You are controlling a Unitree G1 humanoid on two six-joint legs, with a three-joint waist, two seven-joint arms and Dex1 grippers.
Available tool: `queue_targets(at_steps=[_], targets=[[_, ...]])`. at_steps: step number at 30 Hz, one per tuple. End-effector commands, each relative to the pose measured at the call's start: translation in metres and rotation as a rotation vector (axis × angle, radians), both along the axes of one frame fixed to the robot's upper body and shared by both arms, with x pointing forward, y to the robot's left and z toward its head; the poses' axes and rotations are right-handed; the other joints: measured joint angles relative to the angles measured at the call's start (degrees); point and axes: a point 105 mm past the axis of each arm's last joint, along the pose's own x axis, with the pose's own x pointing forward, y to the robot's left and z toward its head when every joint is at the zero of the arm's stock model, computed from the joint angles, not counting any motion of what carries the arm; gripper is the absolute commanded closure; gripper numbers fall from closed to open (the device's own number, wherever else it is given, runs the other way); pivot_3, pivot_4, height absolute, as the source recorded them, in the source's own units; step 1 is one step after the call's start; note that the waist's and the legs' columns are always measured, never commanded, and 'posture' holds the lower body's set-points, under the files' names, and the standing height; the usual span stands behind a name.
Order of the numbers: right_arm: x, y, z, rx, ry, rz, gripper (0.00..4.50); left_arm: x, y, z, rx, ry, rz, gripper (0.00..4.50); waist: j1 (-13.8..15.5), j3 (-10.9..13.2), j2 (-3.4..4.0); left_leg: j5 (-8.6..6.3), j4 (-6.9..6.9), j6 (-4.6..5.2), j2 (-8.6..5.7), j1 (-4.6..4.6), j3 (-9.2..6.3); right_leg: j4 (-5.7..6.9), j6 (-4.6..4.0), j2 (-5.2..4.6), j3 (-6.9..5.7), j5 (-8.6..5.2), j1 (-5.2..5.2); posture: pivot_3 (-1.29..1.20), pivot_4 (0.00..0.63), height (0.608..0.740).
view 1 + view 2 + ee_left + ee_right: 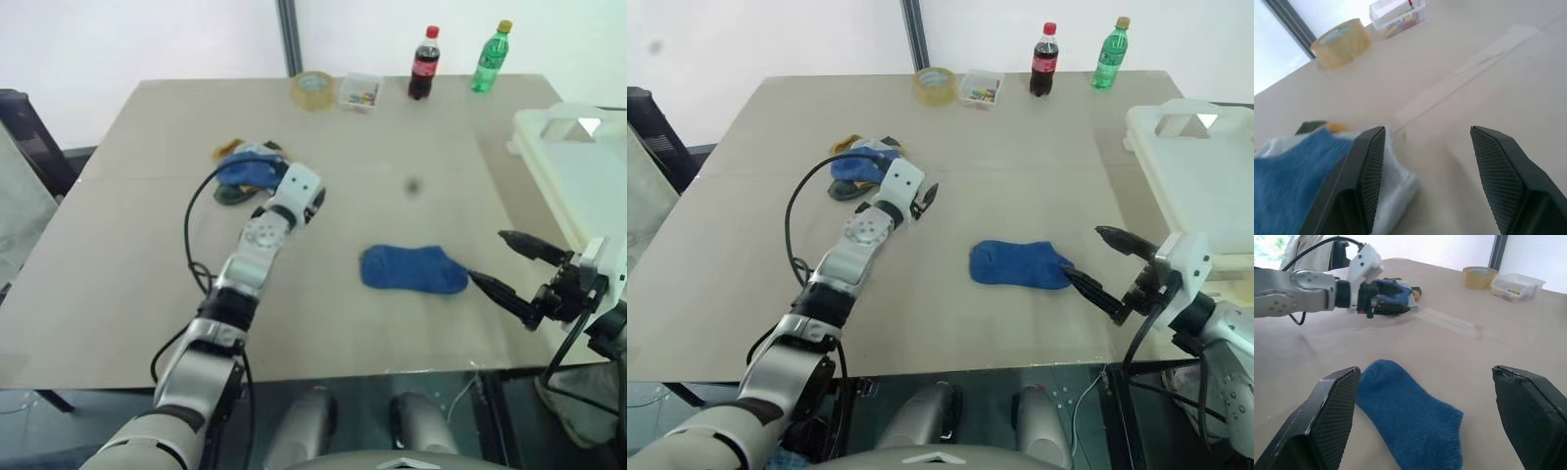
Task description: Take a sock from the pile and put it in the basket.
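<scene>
**Left arm at sock pile, loose blue sock mid-table**

Beige table filled the scene, largest to smallest: cream basket at its right edge, sock pile far left, one blue sock lying alone between them. Tape roll, clear box and two bottles stood at the far edge. Left gripper was spread, one finger touching the pile, nothing pinched. Right gripper was spread wide, just beside the blue sock, empty. Risk: left fingers could close on several tangled socks, or only push the pile away.
</scene>
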Motion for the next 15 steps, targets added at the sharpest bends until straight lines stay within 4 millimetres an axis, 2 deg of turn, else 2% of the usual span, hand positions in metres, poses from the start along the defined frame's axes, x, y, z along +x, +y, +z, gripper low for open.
queue_targets(at_steps=[1, 5, 15], targets=[[0.000, -0.001, 0.006, -0.004, -0.042, -0.015, 0.07, 0.013, 0.019, 0.015, -0.004, -0.057, 0.107, 1.53, -0.1, 0.0, -0.02, 0.00, 0.00, 0.00, 0.00, 0.00, 0.02, 0.02, 0.00, 0.01, 0.02, 0.00, -0.03, 0.00, 0.150, 0.740], [0.000, -0.001, 0.005, -0.010, -0.042, -0.020, 0.07, 0.021, 0.028, 0.022, -0.005, -0.075, 0.164, 1.53, 0.0, 0.0, -0.04, 0.01, 0.00, -0.01, 0.00, 0.00, 0.02, 0.05, 0.00, 0.01, 0.02, 0.00, -0.05, 0.00, 0.150, 0.740], [0.001, -0.005, 0.005, -0.023, -0.043, -0.035, 0.07, 0.017, 0.043, 0.008, 0.040, -0.039, 0.202, 1.53, 0.0, 0.0, -0.08, 0.01, 0.02, -0.01, -0.02, -0.02, 0.02, 0.08, 0.00, 0.01, 0.01, 0.00, -0.05, 0.00, 0.150, 0.740]])
